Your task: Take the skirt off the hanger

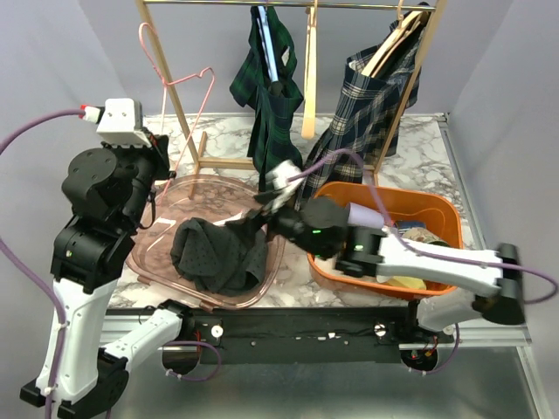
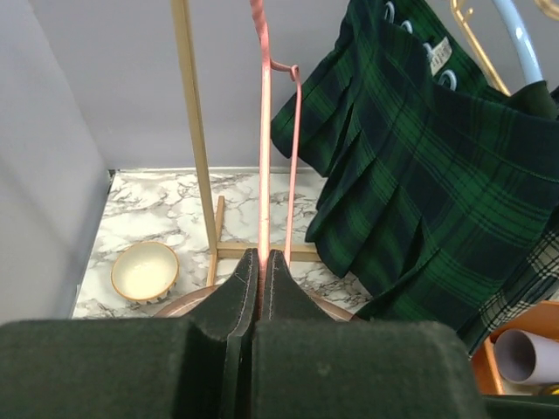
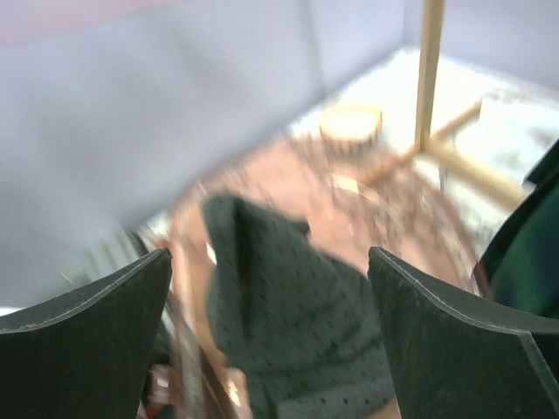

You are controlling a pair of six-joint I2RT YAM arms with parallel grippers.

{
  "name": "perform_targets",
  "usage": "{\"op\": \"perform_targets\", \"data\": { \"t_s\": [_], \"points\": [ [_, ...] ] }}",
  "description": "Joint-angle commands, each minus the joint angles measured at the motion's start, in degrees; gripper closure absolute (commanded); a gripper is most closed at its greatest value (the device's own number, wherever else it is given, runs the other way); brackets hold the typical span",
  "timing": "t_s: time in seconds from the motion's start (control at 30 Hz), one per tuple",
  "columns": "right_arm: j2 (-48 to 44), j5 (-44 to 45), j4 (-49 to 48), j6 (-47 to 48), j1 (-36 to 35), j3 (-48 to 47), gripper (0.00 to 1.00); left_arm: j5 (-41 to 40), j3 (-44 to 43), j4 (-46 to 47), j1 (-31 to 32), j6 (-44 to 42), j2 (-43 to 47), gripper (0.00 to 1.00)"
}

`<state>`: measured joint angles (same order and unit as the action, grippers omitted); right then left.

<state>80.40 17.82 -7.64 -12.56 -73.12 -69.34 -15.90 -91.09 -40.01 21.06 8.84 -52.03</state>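
Over a translucent pink tub (image 1: 196, 196), right hand (image 3: 269, 253) gapes above the crumpled dotted skirt (image 1: 218, 253); left hand (image 2: 262, 255) pinches a thin pink hanger (image 2: 264, 131). Only wrist views show a cream bowl (image 2: 145, 271).

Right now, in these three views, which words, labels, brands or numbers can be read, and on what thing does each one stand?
No text can be read in any view.
A pale label on the waistband of the green plaid skirt: too small to read.
The pink hanger, held in the left tool: no writing.
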Motion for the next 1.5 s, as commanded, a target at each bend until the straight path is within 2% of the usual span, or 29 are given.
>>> {"op": "perform_targets", "data": {
  "t_s": [0.0,0.1,0.4,0.63,1.23,1.47],
  "points": [
    [-8.8,-0.1,5.6,-3.0,-0.1,1.1,0.0,-2.7,0.3,2.4,-0.1,-4.3,-4.1,1.0],
    [-11.5,-3.8,7.5,-4.0,-0.1,0.8,0.0,-3.7,2.2,9.1,-0.1,-6.8,-5.7,1.0],
    [-19.4,-7.0,8.3,-6.2,-0.1,6.0,0.0,-1.3,0.1,18.0,-0.1,-8.5,-11.6,1.0],
    [-21.2,-4.9,8.2,-4.8,-0.2,7.2,0.0,1.4,-0.1,20.5,-0.1,-9.8,-11.4,1.0],
    [-23.4,-5.0,6.9,-4.8,-0.1,9.0,0.0,-8.0,-3.8,30.1,-0.2,-19.6,-22.8,1.0],
    [-24.3,-5.0,7.5,-5.1,-0.1,9.9,0.0,-6.0,-4.8,31.0,-0.5,-17.9,-22.8,1.0]
  ]
}}
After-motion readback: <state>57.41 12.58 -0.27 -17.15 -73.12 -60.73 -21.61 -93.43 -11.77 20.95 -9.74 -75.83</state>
